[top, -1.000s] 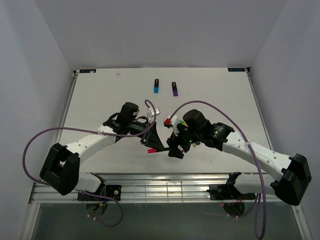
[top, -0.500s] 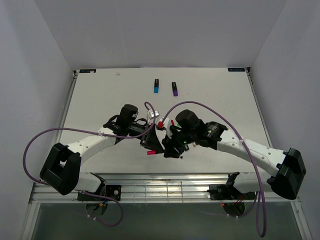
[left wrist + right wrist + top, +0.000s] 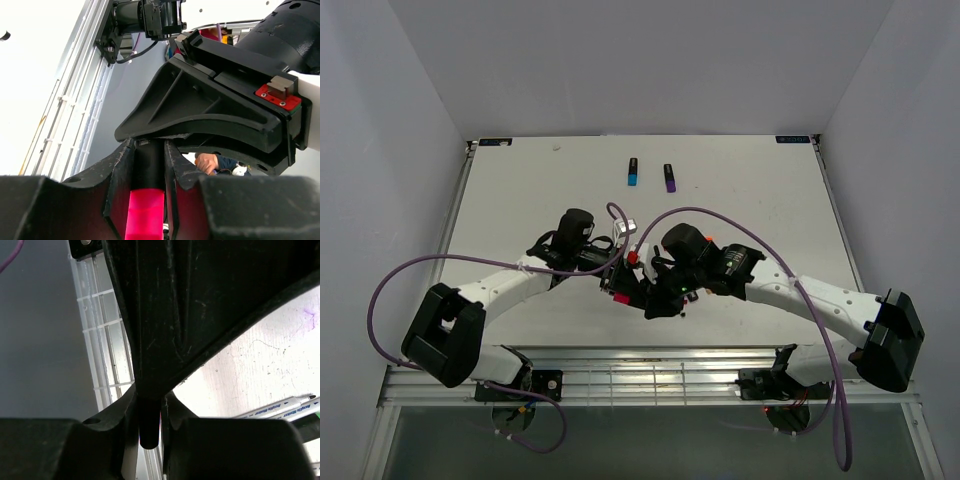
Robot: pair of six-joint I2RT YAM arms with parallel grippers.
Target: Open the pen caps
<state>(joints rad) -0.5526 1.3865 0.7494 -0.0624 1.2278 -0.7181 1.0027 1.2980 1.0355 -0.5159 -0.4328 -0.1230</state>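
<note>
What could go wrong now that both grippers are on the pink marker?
The right gripper pinches only the black end of the pink-capped marker, so it may slip when pulled. The left gripper sits right against it; the two could collide or jam. A dropped part might land on the white pens below.

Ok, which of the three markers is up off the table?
The pink marker, clamped between left claw and right claw; the blue-capped marker and purple-capped marker lie far back on the table.
</note>
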